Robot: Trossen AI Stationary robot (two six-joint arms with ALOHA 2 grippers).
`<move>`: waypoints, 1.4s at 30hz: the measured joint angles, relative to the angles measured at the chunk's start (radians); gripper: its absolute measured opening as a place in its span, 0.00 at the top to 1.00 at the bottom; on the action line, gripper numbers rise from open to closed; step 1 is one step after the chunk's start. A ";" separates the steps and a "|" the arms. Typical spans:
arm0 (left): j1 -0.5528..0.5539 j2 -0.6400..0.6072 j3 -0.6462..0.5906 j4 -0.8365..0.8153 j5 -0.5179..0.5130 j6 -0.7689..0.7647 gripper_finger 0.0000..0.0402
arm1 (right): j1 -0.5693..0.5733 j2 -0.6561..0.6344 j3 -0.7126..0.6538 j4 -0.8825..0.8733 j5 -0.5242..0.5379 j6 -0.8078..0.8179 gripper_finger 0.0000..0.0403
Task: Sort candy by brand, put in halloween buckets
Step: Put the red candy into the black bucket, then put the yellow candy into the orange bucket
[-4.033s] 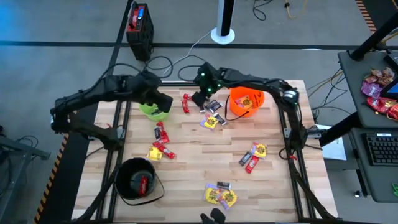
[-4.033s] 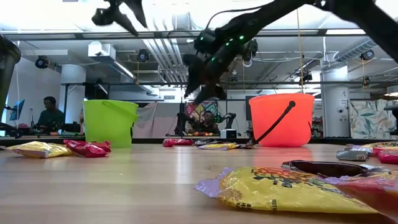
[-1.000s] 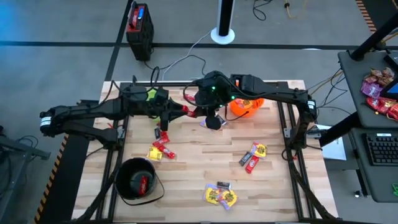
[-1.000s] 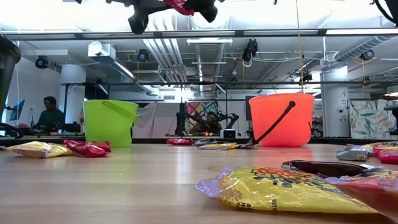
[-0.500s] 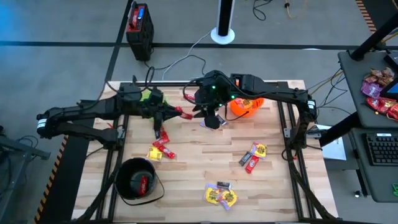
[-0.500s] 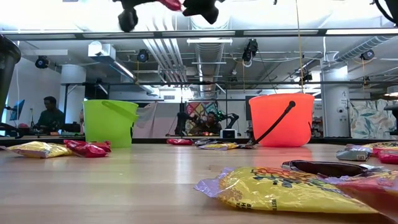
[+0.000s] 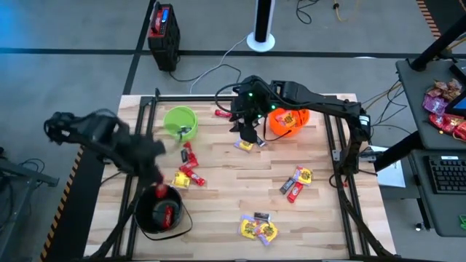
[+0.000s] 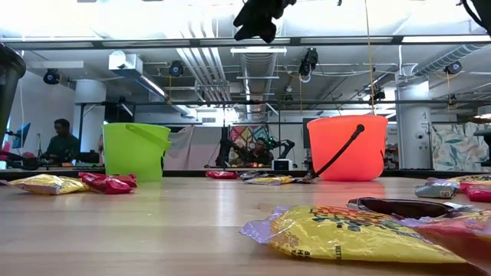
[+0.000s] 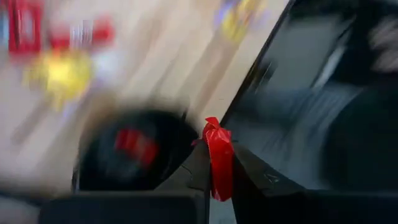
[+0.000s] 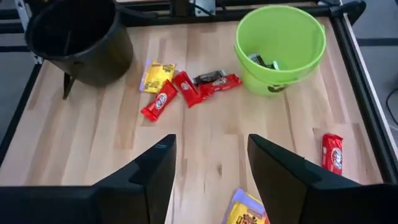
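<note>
My left gripper [image 9: 217, 186] is shut on a red wrapped candy [image 9: 219, 155] and hangs, blurred, over the table's near left, just beside the black bucket [image 7: 160, 211]. That bucket holds a red candy [image 9: 134, 145]. My right gripper [image 10: 208, 168] stands open and empty, high above the table's far middle [image 7: 246, 129], between the lime green bucket [image 7: 180, 122] and the orange bucket [image 7: 289, 118]. Loose candies lie on the wood: a red and yellow cluster [image 7: 188, 169], one red candy [image 7: 222, 113], and a yellow one [image 7: 246, 144] under the right gripper. My left gripper pinches the red candy between its two fingers, which meet the wrapper's two flat faces [image 9: 219, 180]. The candy stands on edge, and its crinkled end [image 9: 213, 124] sticks out past the fingertips. It is lifted clear, above the black bucket.
More candies lie at the right [image 7: 297, 182] and near the front edge [image 7: 258, 227]. A big yellow wrapper [image 8: 345, 238] lies close to the low camera. Black frame rails [image 7: 138, 145] run along the table's sides. People sit in the room behind.
The red candy hung between both grippers above the table's far middle. My left gripper has carried it off, swinging fast toward the table's near left corner and tipping downward, to beside the black bucket. My right gripper no longer has the candy and has barely moved since letting it go.
</note>
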 joint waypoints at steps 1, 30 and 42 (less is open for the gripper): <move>-0.063 0.020 0.003 -0.017 -0.004 -0.034 0.96 | -0.001 0.000 -0.007 0.000 0.000 0.000 0.53; -0.344 0.218 -0.099 0.047 -0.141 -0.131 0.63 | -0.048 0.063 -0.245 0.035 0.014 0.258 0.53; -0.239 0.043 0.049 -0.029 -0.816 0.056 0.70 | -0.055 0.218 -0.243 -0.050 0.114 0.274 0.53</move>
